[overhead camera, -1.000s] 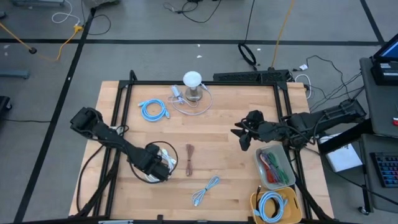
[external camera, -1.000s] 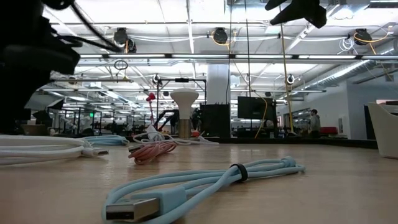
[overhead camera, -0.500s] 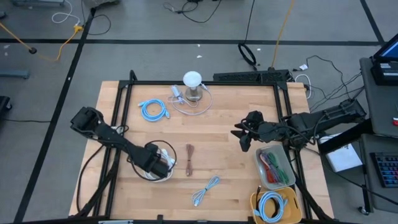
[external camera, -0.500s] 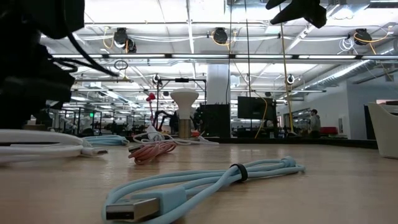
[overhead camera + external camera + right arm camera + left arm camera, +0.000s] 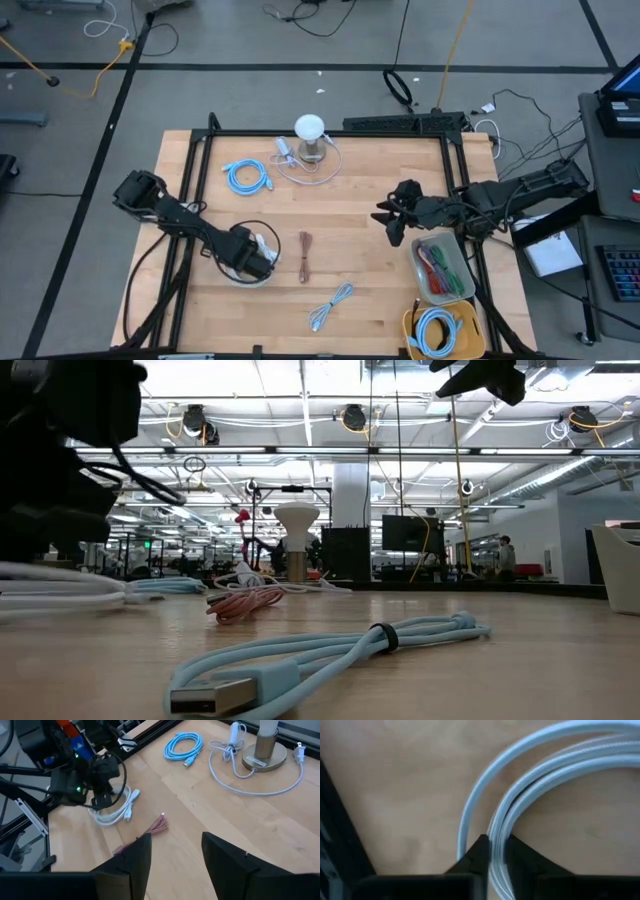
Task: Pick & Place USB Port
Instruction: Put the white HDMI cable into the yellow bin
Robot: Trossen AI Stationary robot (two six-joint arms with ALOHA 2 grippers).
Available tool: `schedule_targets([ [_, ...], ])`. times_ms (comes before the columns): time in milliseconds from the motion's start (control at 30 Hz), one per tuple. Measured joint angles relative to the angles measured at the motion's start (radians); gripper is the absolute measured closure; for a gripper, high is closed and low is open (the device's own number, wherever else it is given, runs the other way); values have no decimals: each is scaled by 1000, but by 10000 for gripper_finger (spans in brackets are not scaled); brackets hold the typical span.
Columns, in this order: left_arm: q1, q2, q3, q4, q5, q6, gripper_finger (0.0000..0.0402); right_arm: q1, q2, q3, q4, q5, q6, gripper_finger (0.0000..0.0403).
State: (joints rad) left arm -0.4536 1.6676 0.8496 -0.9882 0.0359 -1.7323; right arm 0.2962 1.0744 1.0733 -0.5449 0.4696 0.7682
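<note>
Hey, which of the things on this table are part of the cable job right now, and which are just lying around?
In the job:
- white cable coil, pinched by the left hand
- grey bin and yellow bin by the right hand, which waits with fingers apart

Lying about:
- lamp
- blue coil
- pink cable
- light blue cable

left gripper dropped onto white cable coil, fingers now pinched on strand; formerly wide apart.
</note>
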Motion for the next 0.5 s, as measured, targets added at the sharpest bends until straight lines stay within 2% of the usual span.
schedule_targets([
  [33, 1, 0, -1, -2, -11, 10, 370, 0, 0, 0, 0, -2, -2, 234],
  [200, -10, 1, 10, -10, -24, -5, 370, 0, 0, 0, 0, -29, 4, 234],
  [333, -52, -9, 68, -44, -115, -16, 371, 0, -3, 0, -4, -71, 35, 234],
  [500, -97, -18, 162, -175, -226, -55, 371, 1, -2, 0, -6, -112, 57, 234],
])
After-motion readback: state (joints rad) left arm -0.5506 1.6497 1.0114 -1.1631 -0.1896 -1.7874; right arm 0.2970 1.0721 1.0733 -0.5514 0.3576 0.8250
